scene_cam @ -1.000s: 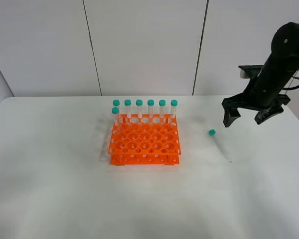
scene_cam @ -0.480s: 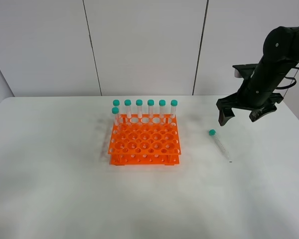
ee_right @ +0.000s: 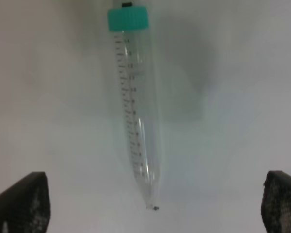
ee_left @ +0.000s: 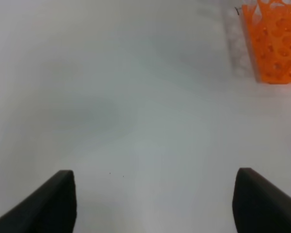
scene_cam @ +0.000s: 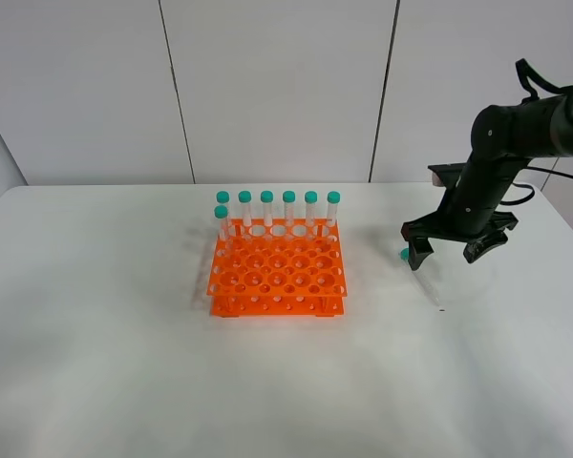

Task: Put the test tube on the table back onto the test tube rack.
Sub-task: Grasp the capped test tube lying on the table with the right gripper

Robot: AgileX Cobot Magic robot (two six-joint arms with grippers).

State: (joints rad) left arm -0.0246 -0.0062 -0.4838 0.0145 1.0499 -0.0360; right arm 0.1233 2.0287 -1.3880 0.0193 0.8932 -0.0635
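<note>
Seven tubes (scene_cam: 288, 205) stand in the rack (scene_cam: 277, 274), one test tube (ee_right: 136, 121) lies beneath the wide-open right hand (scene_cam: 445, 256).

The test tube (ee_right: 137, 121) looks clear smooth plastic, the table (scene_cam: 124, 382) matt white.

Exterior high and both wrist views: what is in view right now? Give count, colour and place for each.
test tube rack: one, orange, middle of the table.
racked tubes: seven, clear with teal caps, upright; six along the rack's back row, one in the next row at the left end.
test tube: one, clear with a teal cap, lying flat on the table to the right of the rack.
table: one, white.
wall panels: pale grey, behind the table.
left gripper: one, black, open, over bare table near a corner of the rack.
right gripper: one, black, open, above the lying test tube, not touching it.
</note>
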